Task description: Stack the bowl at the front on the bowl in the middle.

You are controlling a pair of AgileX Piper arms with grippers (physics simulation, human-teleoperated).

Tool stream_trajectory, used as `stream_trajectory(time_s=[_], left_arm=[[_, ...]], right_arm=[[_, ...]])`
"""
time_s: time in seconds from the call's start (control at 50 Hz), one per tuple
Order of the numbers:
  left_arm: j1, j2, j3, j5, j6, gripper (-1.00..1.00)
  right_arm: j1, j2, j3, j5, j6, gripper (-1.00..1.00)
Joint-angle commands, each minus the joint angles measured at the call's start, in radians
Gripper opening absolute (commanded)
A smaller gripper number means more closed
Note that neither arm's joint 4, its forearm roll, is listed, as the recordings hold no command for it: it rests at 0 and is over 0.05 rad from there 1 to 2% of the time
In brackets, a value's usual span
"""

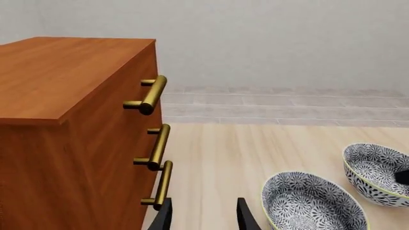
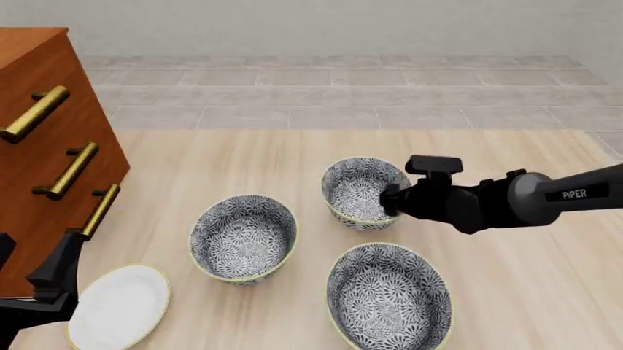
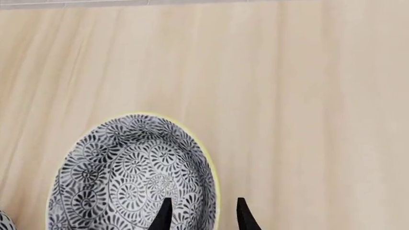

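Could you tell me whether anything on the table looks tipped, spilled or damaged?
Nothing stands out. The three blue-grey floral bowls sit upright and apart on the pale wooden table; the flat white plate lies flat.

A wooden cabinet [image 2: 44,153] with brass handles [image 2: 37,113] stood left on the pale table [image 2: 535,292]; beyond it, tiled floor [image 2: 341,95].

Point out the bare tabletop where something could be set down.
Bare wood lies between the cabinet and the far bowl, and right of the front bowl. It is crowded around the three bowls, the middle bowl and white plate.
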Motion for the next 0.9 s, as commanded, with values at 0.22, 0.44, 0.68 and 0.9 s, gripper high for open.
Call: stream_trajectory(time_s=[0.22, 0.44, 0.68, 0.9], left_arm=[[0.002, 0.008, 0.000, -0.009, -0.002, 1.00], [-0.001, 0.006, 0.000, -0.004, -0.001, 1.00], [-0.008, 0.000, 0.001, 0.005, 0.001, 1.00], [-0.010, 0.002, 0.001, 0.003, 0.002, 1.00]], right_arm=[[0.024, 0.029, -0.025, 0.003, 0.029, 1.00], [0.024, 0.003, -0.028, 0.004, 0.063, -1.00], [0.019, -0.032, -0.018, -0.002, 0.093, -1.00], [0.021, -0.089, -0.006, 0.002, 0.098, -1.00]])
